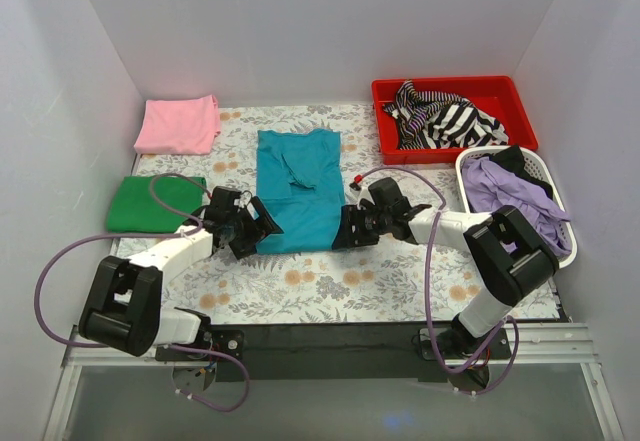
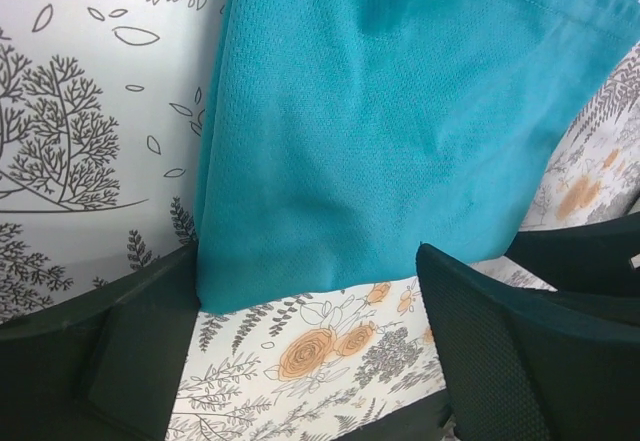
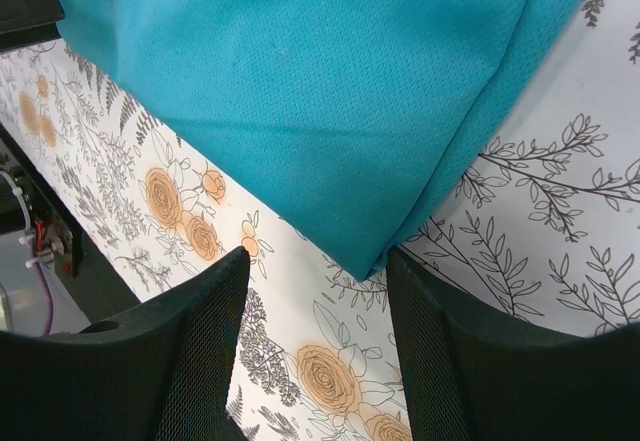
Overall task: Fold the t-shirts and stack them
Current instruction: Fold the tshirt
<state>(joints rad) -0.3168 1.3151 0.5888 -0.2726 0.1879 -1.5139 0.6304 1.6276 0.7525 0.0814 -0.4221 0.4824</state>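
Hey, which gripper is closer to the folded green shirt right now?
Left. The left gripper sits just right of the green shirt, at a near corner of the teal shirt; the right gripper is at its other near corner.

The floral table (image 1: 400,283) carries a teal t-shirt (image 1: 300,186), pink t-shirt (image 1: 178,124), green t-shirt (image 1: 148,207); red bin (image 1: 450,81); white basket (image 1: 537,168).
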